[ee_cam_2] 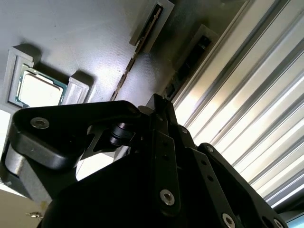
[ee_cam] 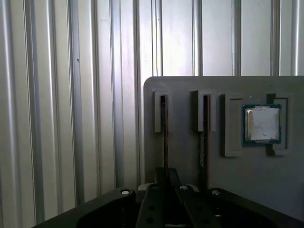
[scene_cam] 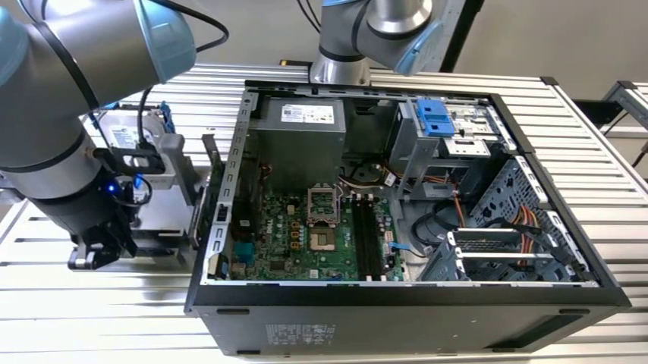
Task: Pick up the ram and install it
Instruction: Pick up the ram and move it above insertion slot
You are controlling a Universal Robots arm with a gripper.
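exterior view: gripper (scene_cam: pixel 94 254) low over the slatted table (scene_cam: pixel 102 334), on the exterior view's left of the open computer case (scene_cam: pixel 405 303) | first wrist view: gripper right at the ram (ee_cam: pixel 164 128), which stands edge-on in the outermost slot of the grey holder (ee_cam: pixel 190 90); whether it is spread or pinching cannot be told | second wrist view: processor chip (ee_cam_2: pixel 40 90) sits well apart from that slot

**A robot assembly lab bench**

We see a robotics lab or test workshop. An open computer case (scene_cam: pixel 405 322) lies on its side on a ribbed aluminium tabletop (scene_cam: pixel 102 334), motherboard (scene_cam: pixel 303 243) exposed. An industrial robot arm (scene_cam: pixel 61 144) hangs beside the case, and a grey parts fixture (ee_cam: pixel 266 180) with a processor (ee_cam: pixel 261 123) rests on the same tabletop.
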